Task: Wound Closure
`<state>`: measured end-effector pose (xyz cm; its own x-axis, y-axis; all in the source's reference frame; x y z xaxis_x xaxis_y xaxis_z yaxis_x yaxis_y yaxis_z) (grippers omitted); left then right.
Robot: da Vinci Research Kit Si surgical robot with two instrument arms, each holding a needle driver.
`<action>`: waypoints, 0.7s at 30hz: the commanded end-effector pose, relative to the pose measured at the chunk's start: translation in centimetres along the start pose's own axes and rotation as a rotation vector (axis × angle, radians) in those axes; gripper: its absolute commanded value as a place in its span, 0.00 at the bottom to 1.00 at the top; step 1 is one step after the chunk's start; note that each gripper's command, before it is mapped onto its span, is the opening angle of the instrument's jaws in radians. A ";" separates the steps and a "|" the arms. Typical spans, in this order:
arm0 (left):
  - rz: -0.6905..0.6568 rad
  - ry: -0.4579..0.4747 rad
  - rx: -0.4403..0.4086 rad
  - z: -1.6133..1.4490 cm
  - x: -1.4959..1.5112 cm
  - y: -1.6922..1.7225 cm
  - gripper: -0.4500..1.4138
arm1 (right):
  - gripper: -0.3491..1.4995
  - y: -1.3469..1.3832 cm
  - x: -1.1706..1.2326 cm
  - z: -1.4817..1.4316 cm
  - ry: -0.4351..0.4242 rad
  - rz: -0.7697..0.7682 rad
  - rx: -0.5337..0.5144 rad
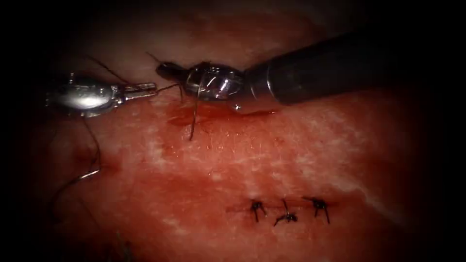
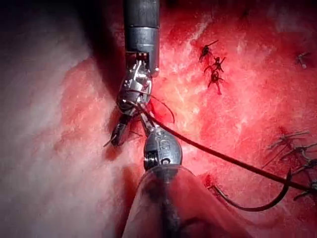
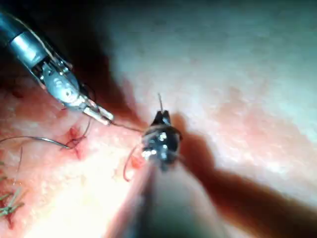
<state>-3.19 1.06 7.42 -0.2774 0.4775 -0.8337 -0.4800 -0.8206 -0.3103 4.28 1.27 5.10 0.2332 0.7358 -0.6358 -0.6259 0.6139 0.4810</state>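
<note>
Endoscope view: both tools' fingers (image 1: 145,89) (image 1: 167,71) closed on thread (image 1: 168,88), needle (image 1: 90,174) loose on tissue (image 1: 301,155), no legible markings.

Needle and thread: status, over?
Left end effector shut on thread; right end effector shut on the same thread. Needle free on tissue, left, unheld. Three tied stitches below.

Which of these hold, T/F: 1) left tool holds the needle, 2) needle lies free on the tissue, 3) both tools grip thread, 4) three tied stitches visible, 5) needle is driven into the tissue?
1) False: the left tool is shut on thread, not the needle.
2) True: it lies loose on the tissue.
3) True: the right tool is shut on thread as well.
4) True: three knots.
5) False: it rests on the surface.
</note>
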 end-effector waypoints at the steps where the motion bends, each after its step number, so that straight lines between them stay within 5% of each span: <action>1: -0.012 -0.005 -0.003 0.03 -0.03 -0.02 0.00 | 0.00 -0.09 -0.08 -0.01 0.001 0.002 -0.011; 11: -0.013 -0.041 0.033 -0.10 0.29 -0.85 0.00 | 0.00 -0.27 -0.27 -0.24 0.003 -0.010 0.035; 21: -0.030 -0.058 0.059 0.08 0.37 -1.60 0.00 | 0.00 -0.58 -0.58 -0.58 0.015 -0.029 0.052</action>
<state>-2.52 2.68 7.61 -0.3101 0.5214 -0.7950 -0.5401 -0.7848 -0.3041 4.04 0.42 4.80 0.2378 0.7111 -0.6616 -0.5795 0.6505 0.4909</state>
